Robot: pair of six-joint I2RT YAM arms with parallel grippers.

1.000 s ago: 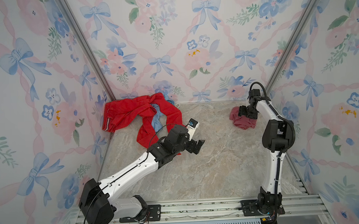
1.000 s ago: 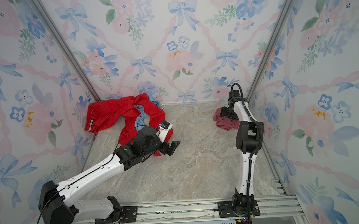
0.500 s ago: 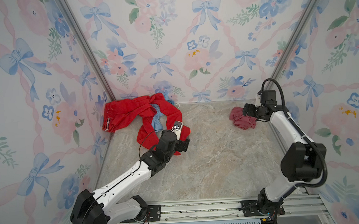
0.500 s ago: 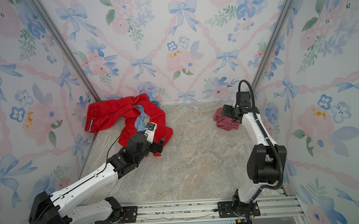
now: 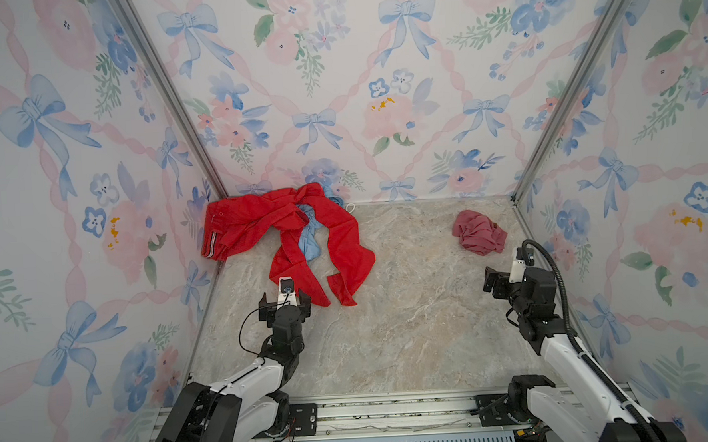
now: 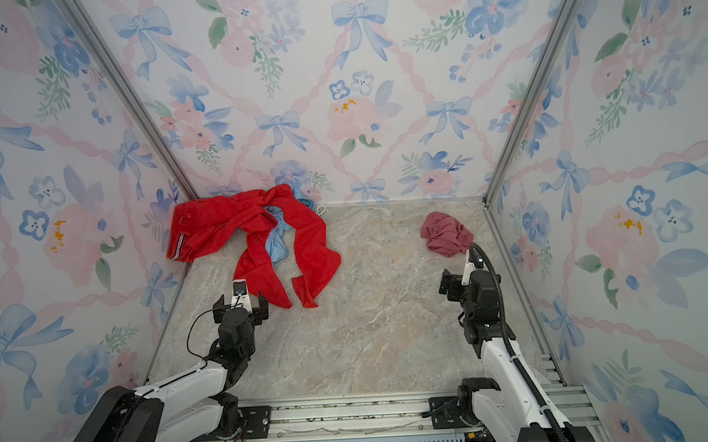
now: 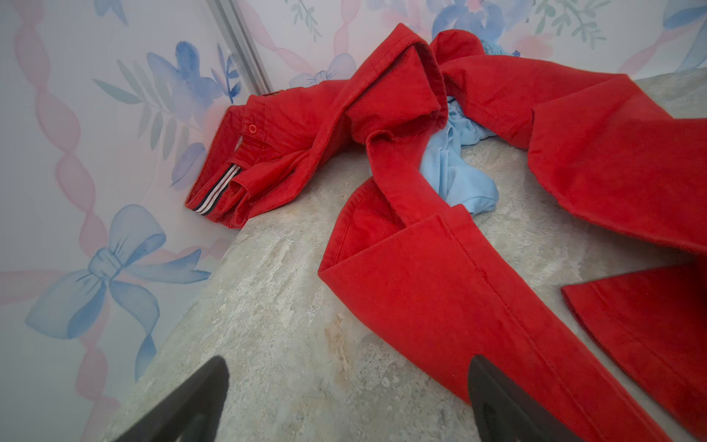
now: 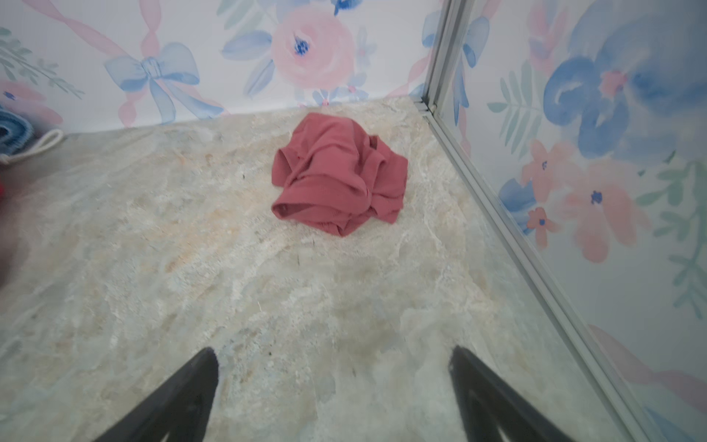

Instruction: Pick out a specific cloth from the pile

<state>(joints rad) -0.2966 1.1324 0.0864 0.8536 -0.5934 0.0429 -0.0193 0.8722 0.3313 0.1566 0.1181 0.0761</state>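
Observation:
The cloth (image 5: pixel 478 233) (image 6: pixel 446 234) (image 8: pixel 338 174), small, crumpled and dusty rose, lies alone on the marble table near the back right corner. The pile (image 5: pixel 286 229) (image 6: pixel 253 231) sits at the back left: long red trousers (image 7: pixel 421 268) with a striped waistband, twisted over a light blue cloth (image 5: pixel 310 243) (image 7: pixel 455 172). My left gripper (image 5: pixel 284 304) (image 6: pixel 241 307) (image 7: pixel 348 367) is open and empty just in front of a trouser leg end. Short of the rose cloth, nearer the front, my right gripper (image 5: pixel 503 280) (image 6: pixel 457 283) (image 8: pixel 334 358) stands open and empty.
Flowered walls (image 5: pixel 400 103) with aluminium corner posts (image 5: pixel 554 107) close in the table on three sides. A white cord loop (image 5: pixel 349 207) (image 8: pixel 46 141) lies by the back wall next to the pile. A metal rail (image 5: pixel 395 411) runs along the front edge.
The right gripper has left the rose cloth and drawn back toward the front; the cloth stays on the table. The left arm has pulled back and left, away from the trouser legs.

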